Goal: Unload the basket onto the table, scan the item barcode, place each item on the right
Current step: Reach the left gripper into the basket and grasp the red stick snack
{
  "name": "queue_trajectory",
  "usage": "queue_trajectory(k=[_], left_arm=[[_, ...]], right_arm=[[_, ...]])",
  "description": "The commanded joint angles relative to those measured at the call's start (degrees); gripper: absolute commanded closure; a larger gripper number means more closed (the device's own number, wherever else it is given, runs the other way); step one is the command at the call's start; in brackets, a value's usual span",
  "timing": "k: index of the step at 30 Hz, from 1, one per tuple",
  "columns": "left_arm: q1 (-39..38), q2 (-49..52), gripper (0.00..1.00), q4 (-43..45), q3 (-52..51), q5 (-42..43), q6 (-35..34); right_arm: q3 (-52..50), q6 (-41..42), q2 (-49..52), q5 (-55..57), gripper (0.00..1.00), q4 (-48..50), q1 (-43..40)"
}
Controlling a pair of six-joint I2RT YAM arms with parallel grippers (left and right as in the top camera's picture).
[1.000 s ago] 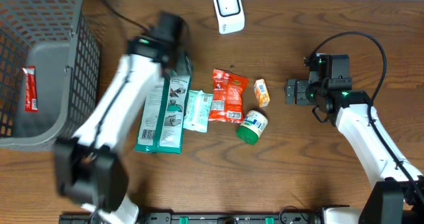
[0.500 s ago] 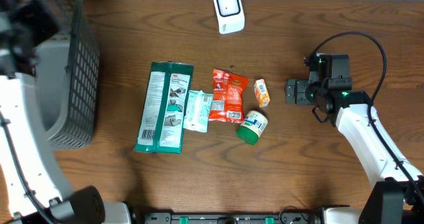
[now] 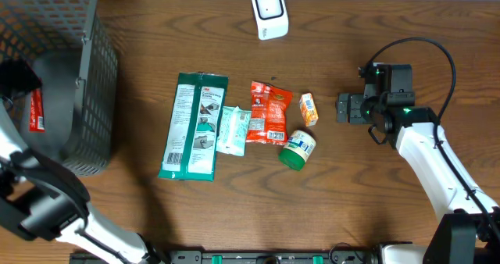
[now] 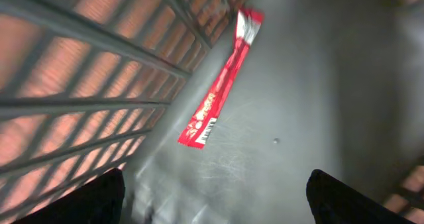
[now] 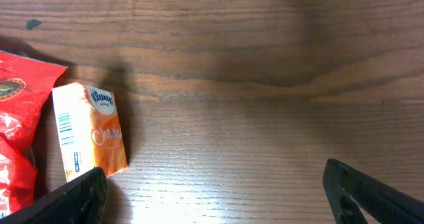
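"Brown wood, is that the whole surface?"

"Yes, a dark wooden table (image 3: 375, 217) with a plain grain fills the overhead view. Of the room only a pale strip along the far edge shows, and what it is cannot be told."

"Where is the thing to scan?"

"A red stick packet (image 4: 218, 85) lies flat on the grey floor of the wire basket (image 3: 101, 76) at the table's far left corner. It is close to one mesh wall, with its barcode facing up at one end."

"And the left gripper (image 4: 213, 184)?"

"It hangs above the basket floor, its fingers spread wide with nothing between them, clear of the packet."

"What lies on the bare wood?"

"A row in the middle: a long green packet (image 3: 193, 127), a small white pack (image 3: 232, 130) touching its side, and a red snack bag (image 3: 269, 112) overlapping that. A small orange tissue pack (image 3: 308, 108) sits just beside the bag, and a green-lidded tub (image 3: 298, 150) lies on the near side of them. A white scanner (image 3: 269, 12) stands at the far edge, well apart from the row."

"The right gripper (image 3: 345, 108)?"

"Gaping too, and empty, over the wood to the right of the tissue pack and apart from it. A black cable (image 3: 441, 57) loops behind its arm."
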Motion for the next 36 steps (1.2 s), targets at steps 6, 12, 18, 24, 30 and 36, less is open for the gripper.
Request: queue_trajectory(k=[6,12,18,24,30,36], left_arm=[[0.7,10.1,0.12,0.2,-0.3,2.0,3.5],[0.7,15.8,0.12,2.6,-0.3,2.0,5.7],[0.6,19.4,0.12,5.0,-0.3,2.0,5.6],[0.6,22.0,0.30,5.1,-0.3,5.9,5.4],[0.6,21.9,0.61,5.1,-0.3,11.2,5.3],[0.6,21.0,0.92,4.2,-0.2,11.2,4.2]], right_arm=[[0.5,0.3,-0.3,0.2,0.01,-0.1,-0.2],[0.5,0.3,-0.3,0.2,0.01,-0.1,-0.2],[0.5,0.3,-0.3,0.2,0.01,-0.1,-0.2],[0.5,0.3,-0.3,0.2,0.01,-0.1,-0.2],[0.5,0.3,-0.3,0.2,0.01,-0.1,-0.2],[0.5,0.3,-0.3,0.2,0.01,-0.1,-0.2]])
